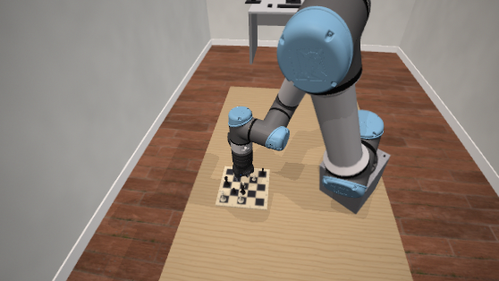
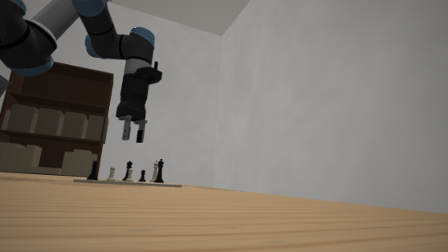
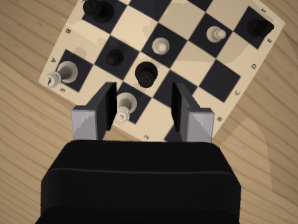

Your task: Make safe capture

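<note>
The small chessboard point(image 1: 246, 194) lies on the wooden table top; it also shows in the wrist view point(image 3: 162, 46) and edge-on in the exterior view point(image 2: 126, 183). On it stand several black and white pieces, all upright. My gripper point(image 3: 144, 97) hangs well above the board's near edge, fingers pointing down, open and empty; it also shows in the top and exterior views point(image 1: 241, 172) point(image 2: 133, 134). Between the fingers in the wrist view I see a black piece point(image 3: 145, 72). A white piece point(image 3: 125, 103) stands beside the left finger. A white piece point(image 3: 160, 46) and a black piece point(image 3: 115, 58) stand just beyond.
More pieces stand farther out: a black one point(image 3: 97, 8), a white one point(image 3: 67, 71), a white one point(image 3: 216, 32) and a black one point(image 3: 258, 27). The arm's base point(image 1: 353, 179) stands on the table right of the board. A bookshelf point(image 2: 52, 120) is behind.
</note>
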`<state>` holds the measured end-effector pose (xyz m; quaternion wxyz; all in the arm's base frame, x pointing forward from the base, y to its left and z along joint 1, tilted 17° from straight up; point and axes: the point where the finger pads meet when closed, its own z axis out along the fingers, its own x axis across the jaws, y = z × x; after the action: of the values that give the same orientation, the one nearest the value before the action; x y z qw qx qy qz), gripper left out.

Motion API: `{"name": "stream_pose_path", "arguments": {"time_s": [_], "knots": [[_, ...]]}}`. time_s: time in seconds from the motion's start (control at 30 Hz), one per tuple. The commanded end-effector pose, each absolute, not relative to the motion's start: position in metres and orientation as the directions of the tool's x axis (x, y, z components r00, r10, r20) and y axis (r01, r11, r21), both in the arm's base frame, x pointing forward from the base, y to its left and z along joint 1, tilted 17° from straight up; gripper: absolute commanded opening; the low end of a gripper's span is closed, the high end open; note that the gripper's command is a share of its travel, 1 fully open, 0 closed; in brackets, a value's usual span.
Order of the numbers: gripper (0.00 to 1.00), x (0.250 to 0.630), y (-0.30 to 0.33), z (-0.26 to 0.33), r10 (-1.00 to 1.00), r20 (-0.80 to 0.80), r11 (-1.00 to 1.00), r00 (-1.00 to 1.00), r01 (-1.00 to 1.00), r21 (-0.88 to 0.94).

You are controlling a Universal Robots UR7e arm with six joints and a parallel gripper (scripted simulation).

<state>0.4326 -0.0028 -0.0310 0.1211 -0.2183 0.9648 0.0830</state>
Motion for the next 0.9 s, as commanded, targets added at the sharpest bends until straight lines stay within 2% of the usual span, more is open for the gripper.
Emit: {"name": "stream_pose_path", "arguments": {"time_s": [0.0, 0.87], "knots": [[0.79, 0.434, -0.002, -0.036, -0.401, -0.271, 0.891, -0.875, -0.441, 0.107], [0.79, 0.44, 0.004, -0.067, -0.401, -0.271, 0.891, -0.875, -0.441, 0.107]]}}
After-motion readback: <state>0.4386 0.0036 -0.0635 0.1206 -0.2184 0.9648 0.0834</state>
